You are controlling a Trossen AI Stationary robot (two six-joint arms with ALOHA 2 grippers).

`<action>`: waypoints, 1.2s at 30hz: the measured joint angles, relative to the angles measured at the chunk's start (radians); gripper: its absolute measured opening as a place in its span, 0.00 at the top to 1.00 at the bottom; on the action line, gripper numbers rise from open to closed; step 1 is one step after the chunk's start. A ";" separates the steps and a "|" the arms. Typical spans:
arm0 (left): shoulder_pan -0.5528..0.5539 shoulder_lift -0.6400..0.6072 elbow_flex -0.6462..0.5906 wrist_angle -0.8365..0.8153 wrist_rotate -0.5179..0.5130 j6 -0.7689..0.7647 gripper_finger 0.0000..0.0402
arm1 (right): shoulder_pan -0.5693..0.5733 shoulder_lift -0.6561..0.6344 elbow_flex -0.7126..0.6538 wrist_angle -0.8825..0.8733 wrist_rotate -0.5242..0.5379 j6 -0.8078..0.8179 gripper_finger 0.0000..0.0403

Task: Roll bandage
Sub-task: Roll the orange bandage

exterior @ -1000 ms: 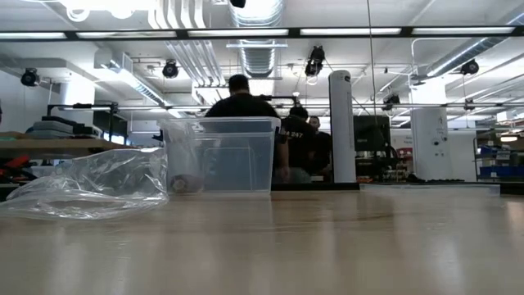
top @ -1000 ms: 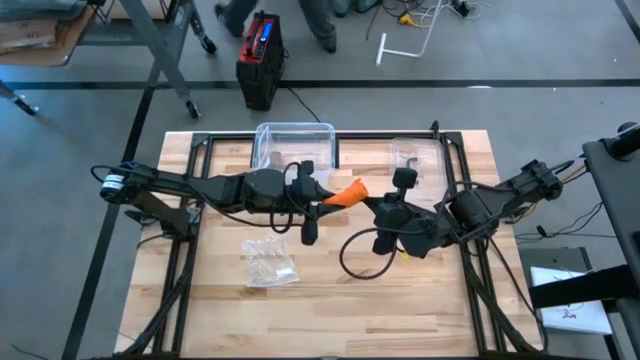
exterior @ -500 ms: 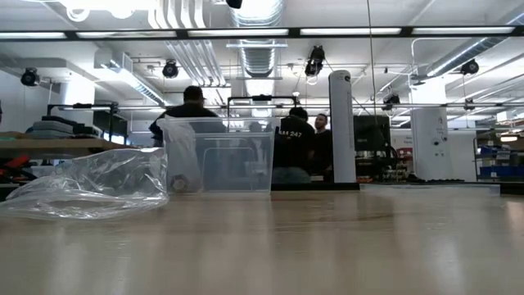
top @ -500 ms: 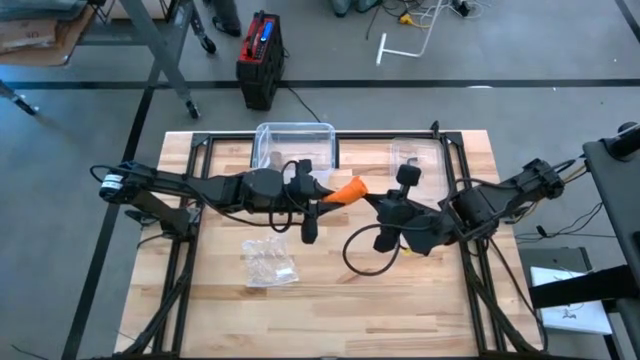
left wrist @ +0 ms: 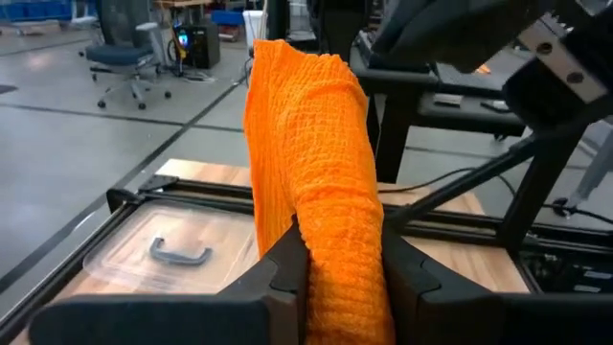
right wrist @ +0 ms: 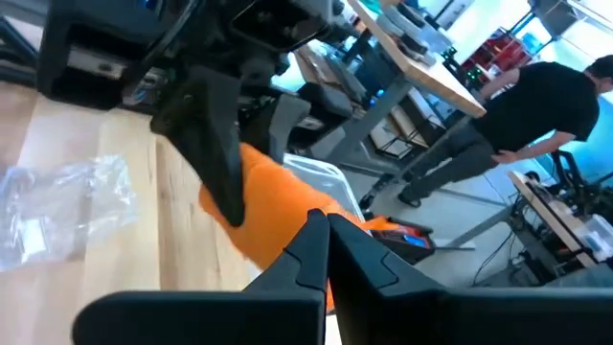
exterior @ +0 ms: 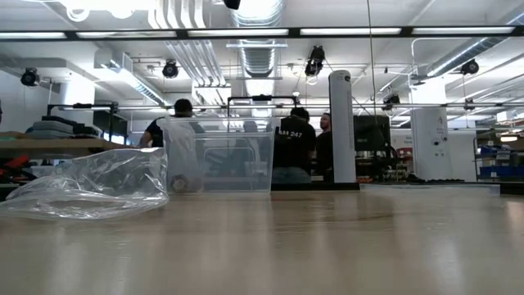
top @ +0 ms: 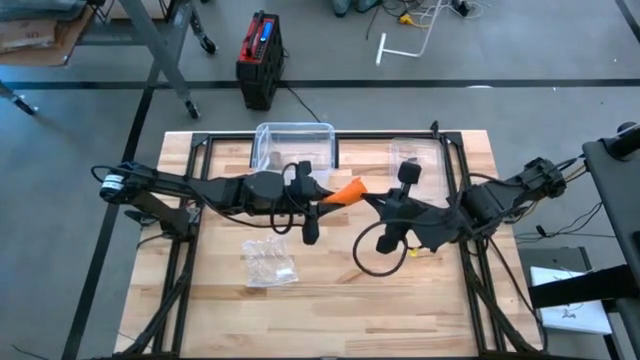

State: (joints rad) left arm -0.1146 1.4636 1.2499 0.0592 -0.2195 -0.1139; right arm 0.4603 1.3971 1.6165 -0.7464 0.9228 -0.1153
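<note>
An orange bandage [top: 347, 192] hangs in the air above the table's middle, held by my left gripper alone. In the left wrist view it shows as a crinkled orange strip [left wrist: 306, 144] running away from the fingers. My left gripper [top: 326, 197] comes from the table's left and is shut on one end of it. My right gripper [top: 368, 201] comes from the table's right and is shut, empty, near the other end, where the bandage [right wrist: 273, 206] shows just past its fingers. Neither gripper shows in the low view. My left gripper pinches the bandage's near part [left wrist: 340, 273] between its two fingers, about level, from the table's left. The strip is bunched into several layers there, runs on past the fingers and is lifted clear of the table. My right gripper has its shut, empty fingers [right wrist: 321, 244] near the bandage's other end [right wrist: 287, 225], coming about level from the table's right. The bandage is clear of the table.
A clear plastic bin [top: 295, 145] stands at the table's far edge and shows in the low view [exterior: 221, 156]. Its lid [top: 418, 155] lies to the right of it. A crumpled clear bag [top: 270, 262] lies near the front left. People stand beyond the table.
My right arm's wrist has risen a little, and its cable loop has swung with it. The bandage has stayed in my left gripper, clear of the table. People behind the table have walked along.
</note>
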 joint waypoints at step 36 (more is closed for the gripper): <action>-0.010 -0.006 -0.016 0.012 0.013 0.047 0.85 | -0.079 0.011 -0.006 -0.057 0.027 -0.221 1.00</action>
State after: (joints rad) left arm -0.1242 1.4572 1.2342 0.0712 -0.2062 -0.0668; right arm 0.3813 1.4081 1.6107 -0.8030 0.9495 -0.3362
